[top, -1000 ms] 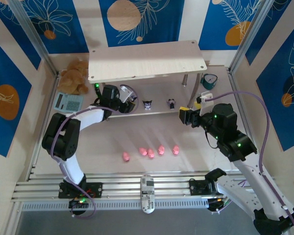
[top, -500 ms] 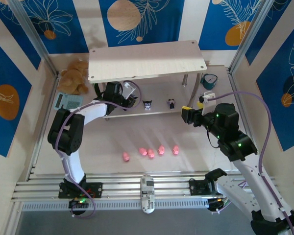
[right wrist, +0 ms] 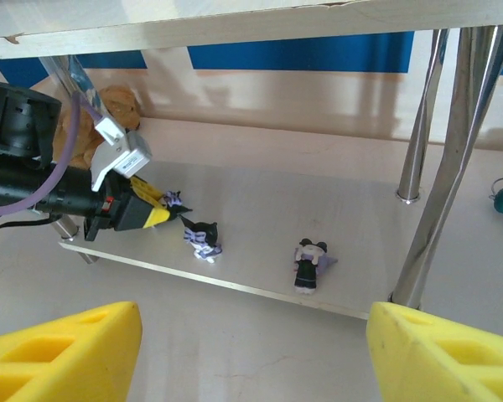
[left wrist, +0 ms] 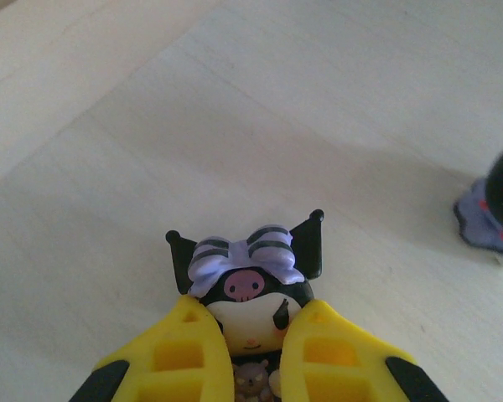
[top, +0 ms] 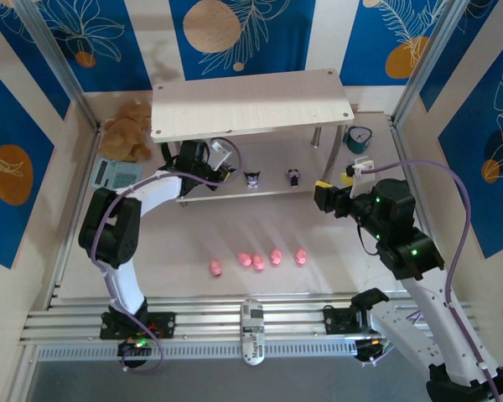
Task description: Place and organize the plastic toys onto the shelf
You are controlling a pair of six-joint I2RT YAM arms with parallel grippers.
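Note:
The shelf [top: 251, 102] stands at the back, a pale two-tier rack on silver legs. My left gripper [top: 222, 172] reaches onto its lower board [right wrist: 260, 197], and its yellow fingers [left wrist: 180, 352] are shut on a dark figurine [left wrist: 250, 285] with a purple bow and a white face. Two more dark figurines [top: 252, 178] [top: 293, 176] stand on that board to its right. Several pink pigs [top: 258, 261] lie in a row on the table in front. My right gripper [top: 321, 195] hovers open right of the shelf, its fingers [right wrist: 67, 347] wide apart and empty.
A brown plush bear [top: 127, 130] and a grey calculator [top: 116, 173] sit left of the shelf. A teal alarm clock [top: 358, 137] stands at its right end. Silver shelf legs [right wrist: 419, 126] rise by the right figurine. An aluminium rail [top: 251, 322] edges the near side.
The left gripper's jaws have closed on the dark figurine on the lower board, after the arm reached in a little. The right arm has drifted slightly to the right.

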